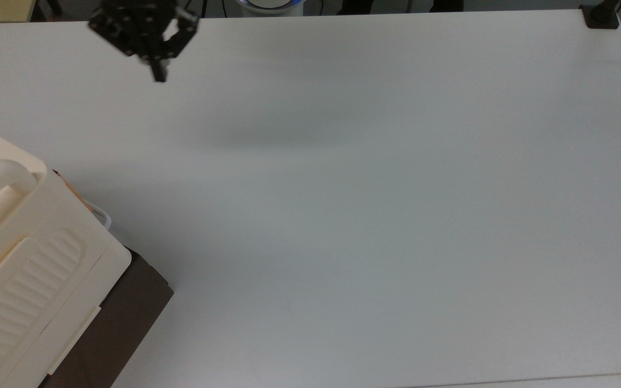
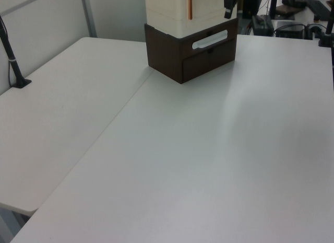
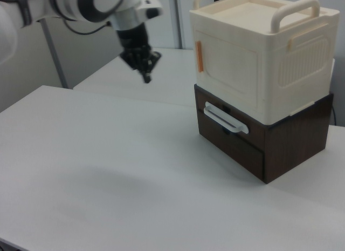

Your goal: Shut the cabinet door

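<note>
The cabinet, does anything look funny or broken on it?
Nothing stands out. The cream cabinet sits straight on the dark brown drawer box, and its door lies flush with the front, with no gap showing. The gripper hangs in the air to the right view's left, apart from it, above the white table.

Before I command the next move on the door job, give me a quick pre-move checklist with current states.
1. Cabinet door flush with the cabinet front: ok; no gap visible in the right view.
2. Orange latch lying against the door edge: ok; engagement cannot tell.
3. Gripper apart from the cabinet: ok; it hangs above the table toward the right view's left.
4. Gripper carrying nothing: ok; fingers together.
5. Cabinet seated squarely on the brown drawer unit: ok.
6. Drawer below pushed in: ok.
</note>
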You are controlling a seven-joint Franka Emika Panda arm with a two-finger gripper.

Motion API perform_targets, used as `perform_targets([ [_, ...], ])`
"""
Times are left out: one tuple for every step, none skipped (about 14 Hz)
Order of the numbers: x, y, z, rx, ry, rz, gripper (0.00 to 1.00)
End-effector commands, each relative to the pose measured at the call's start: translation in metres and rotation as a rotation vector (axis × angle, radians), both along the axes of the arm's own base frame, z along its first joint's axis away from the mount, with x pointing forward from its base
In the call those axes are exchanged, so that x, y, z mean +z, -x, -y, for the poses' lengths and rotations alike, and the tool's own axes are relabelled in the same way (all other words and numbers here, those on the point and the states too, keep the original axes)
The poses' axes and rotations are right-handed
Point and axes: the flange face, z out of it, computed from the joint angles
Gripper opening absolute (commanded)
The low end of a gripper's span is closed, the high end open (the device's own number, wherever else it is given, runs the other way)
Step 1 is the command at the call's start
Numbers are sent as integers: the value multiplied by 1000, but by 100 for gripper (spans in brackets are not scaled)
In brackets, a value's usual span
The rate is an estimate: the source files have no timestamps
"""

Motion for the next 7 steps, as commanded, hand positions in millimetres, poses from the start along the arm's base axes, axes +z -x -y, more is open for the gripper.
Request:
perform_targets([
  [-3,26,-61,33,96,-134,1],
  [-6,29,-71,24,104,-140,1],
  [-8,32,-81,27,104,-143,1],
  [-11,37,-92,44,103,-149,1],
  [-14,46,-103,63,95,-156,2],
  [-13,55,-108,74,85,-161,4],
  [-11,61,-109,79,81,-160,11],
])
